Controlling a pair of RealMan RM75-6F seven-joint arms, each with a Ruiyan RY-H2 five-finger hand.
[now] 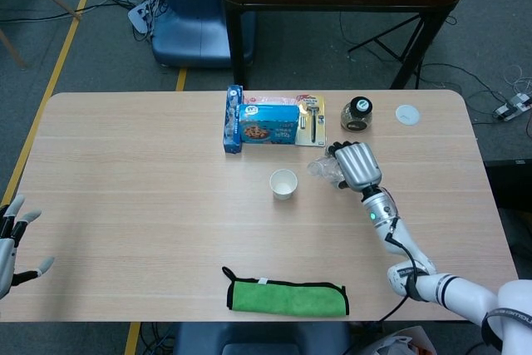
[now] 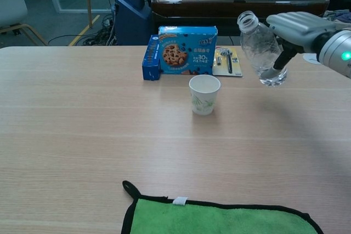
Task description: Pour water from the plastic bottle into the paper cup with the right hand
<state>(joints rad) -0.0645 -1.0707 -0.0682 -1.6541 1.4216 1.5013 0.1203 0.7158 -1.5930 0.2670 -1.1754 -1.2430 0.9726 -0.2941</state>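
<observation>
A clear, uncapped plastic bottle hangs in the air, tilted with its open mouth up and to the left. My right hand grips it from the right side; in the head view the same hand covers most of the bottle. A white paper cup with a green print stands upright on the table, left of and below the bottle, also seen as the cup from above. My left hand rests open at the table's left edge, holding nothing.
A blue cookie box and a slim blue box stand behind the cup, with a carded tool pack beside them. A dark-lidded jar and a white lid sit at back right. A green cloth lies at the front edge.
</observation>
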